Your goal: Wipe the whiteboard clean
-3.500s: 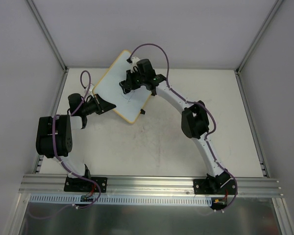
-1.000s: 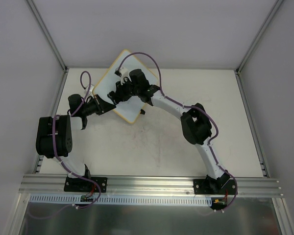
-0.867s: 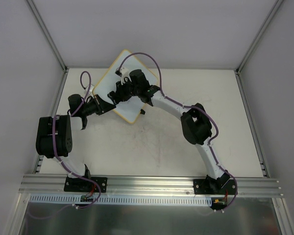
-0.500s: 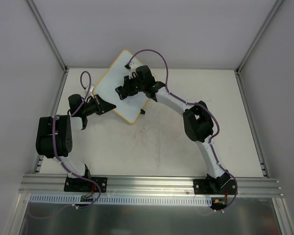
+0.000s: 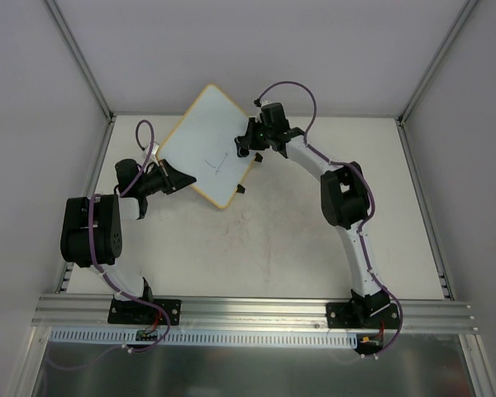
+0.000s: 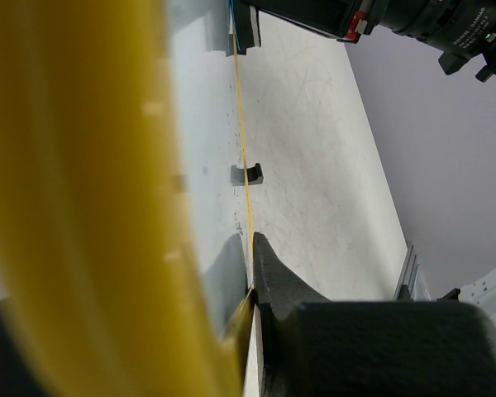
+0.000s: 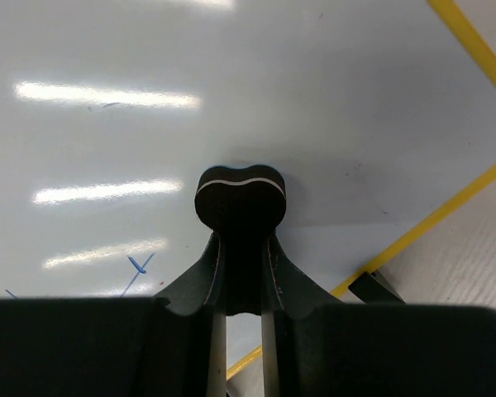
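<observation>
The whiteboard (image 5: 200,139), white with a thin yellow frame, stands tilted as a diamond at the back left. A few thin pen lines (image 5: 217,164) mark its lower middle; in the right wrist view they show as blue strokes (image 7: 140,265). My left gripper (image 5: 179,179) is shut on the board's lower-left edge, one dark finger (image 6: 273,273) pressed against the yellow frame (image 6: 83,207). My right gripper (image 5: 248,150) is over the board's right edge, shut on a small black eraser (image 7: 240,195) that hovers at or on the white surface (image 7: 231,74).
A black clip foot (image 5: 240,188) sticks out at the board's lower right edge, and also shows by the frame (image 7: 370,286). Grey walls and metal posts close in the table (image 5: 314,248) at left, back and right. The right arm's elbow (image 5: 345,197) rises mid-table.
My right gripper swept with the eraser from the board's left middle across to its right edge. The pen lines it covered now show. The left arm and board held still.
</observation>
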